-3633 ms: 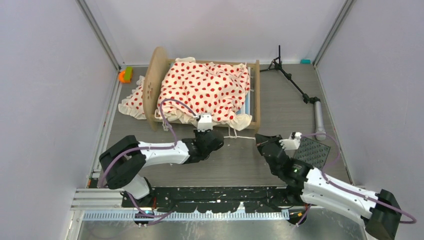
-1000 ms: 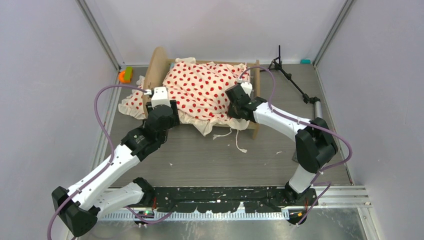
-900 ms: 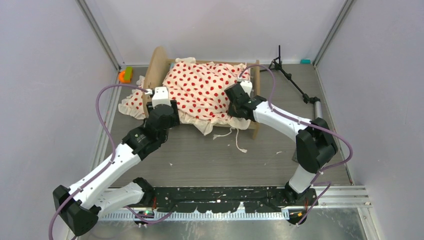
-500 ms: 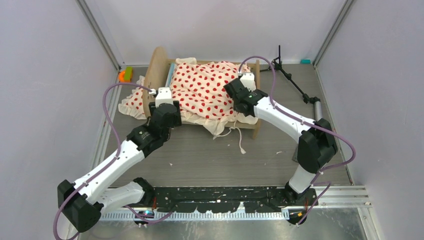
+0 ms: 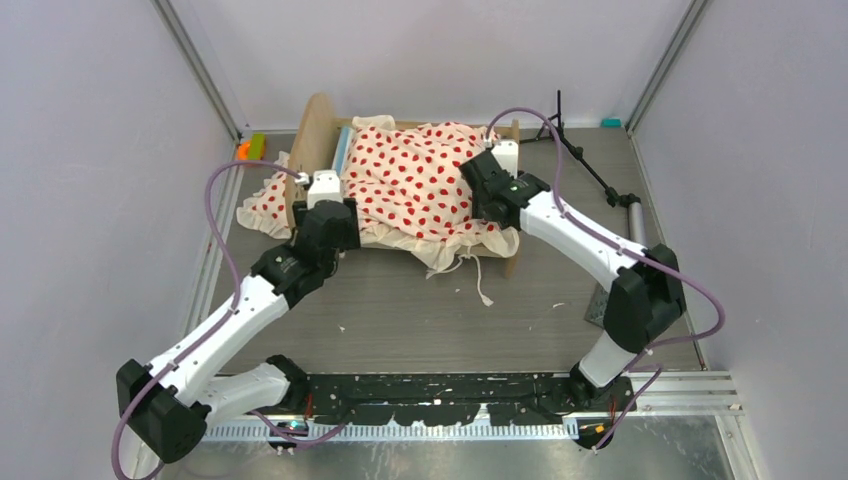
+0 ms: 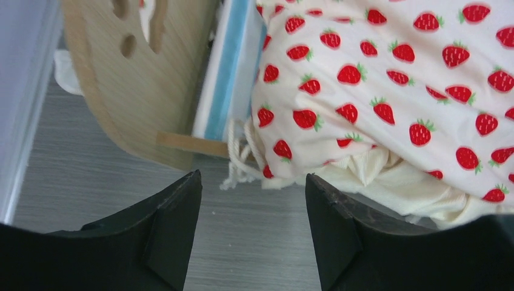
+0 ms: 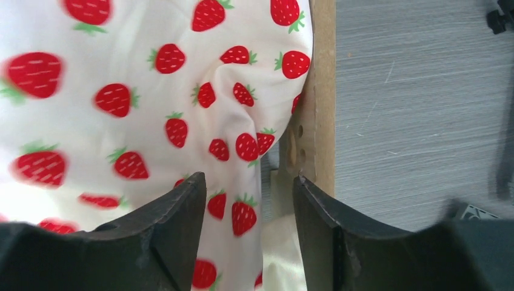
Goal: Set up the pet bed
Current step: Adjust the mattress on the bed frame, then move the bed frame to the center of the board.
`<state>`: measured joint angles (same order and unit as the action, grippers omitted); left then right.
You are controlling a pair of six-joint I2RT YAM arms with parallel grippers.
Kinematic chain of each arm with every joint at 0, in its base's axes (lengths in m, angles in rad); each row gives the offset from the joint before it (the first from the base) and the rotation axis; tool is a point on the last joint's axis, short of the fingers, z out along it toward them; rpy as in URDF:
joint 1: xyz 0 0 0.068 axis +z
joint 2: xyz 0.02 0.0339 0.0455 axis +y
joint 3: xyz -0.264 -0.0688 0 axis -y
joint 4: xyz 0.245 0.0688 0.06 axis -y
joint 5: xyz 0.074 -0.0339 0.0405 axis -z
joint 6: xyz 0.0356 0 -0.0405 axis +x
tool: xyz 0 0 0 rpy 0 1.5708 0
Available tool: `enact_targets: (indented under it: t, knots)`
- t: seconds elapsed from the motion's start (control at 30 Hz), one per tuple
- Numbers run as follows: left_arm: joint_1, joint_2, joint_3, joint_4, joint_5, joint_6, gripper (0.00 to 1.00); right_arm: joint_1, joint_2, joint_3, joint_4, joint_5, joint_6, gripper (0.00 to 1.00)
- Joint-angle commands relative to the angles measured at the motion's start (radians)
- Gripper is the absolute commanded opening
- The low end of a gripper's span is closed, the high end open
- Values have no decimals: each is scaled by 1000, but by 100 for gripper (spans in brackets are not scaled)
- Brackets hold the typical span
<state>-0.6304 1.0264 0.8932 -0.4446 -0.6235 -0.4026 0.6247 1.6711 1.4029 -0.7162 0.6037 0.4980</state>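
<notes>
Hovering wide and empty, our left gripper [image 6: 251, 182] sits over the near-left corner of the strawberry-print bedding [image 6: 388, 79], beside the bared striped mattress [image 6: 225, 79]. Our right gripper [image 7: 248, 182], also wide and empty, hangs over the bedding by the right end board [image 7: 321, 91]. The pet bed [image 5: 312, 140] stands on the far side of the bench [image 5: 450, 320]. We should leave the bedding as it is and fetch the strawberry-print pillow left of the bed with our left gripper.
</notes>
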Motion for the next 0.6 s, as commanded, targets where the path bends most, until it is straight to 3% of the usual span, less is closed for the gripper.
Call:
enact_targets:
  t: [0.0,0.13,0.33,0.57]
  knots:
    - [61,-7,140,-40,-10,47,66,0,-164,63,42,-85,-11,61]
    - [187,50,276,-86,14,91,68,1,-255,47,38,-120,-3,63]
    - [408,220,494,-166,182,200,71,1,-349,-13,13,-154,-7,63]
    - [528,326,492,-67,428,266,72,1,-434,-99,9,-223,-6,64]
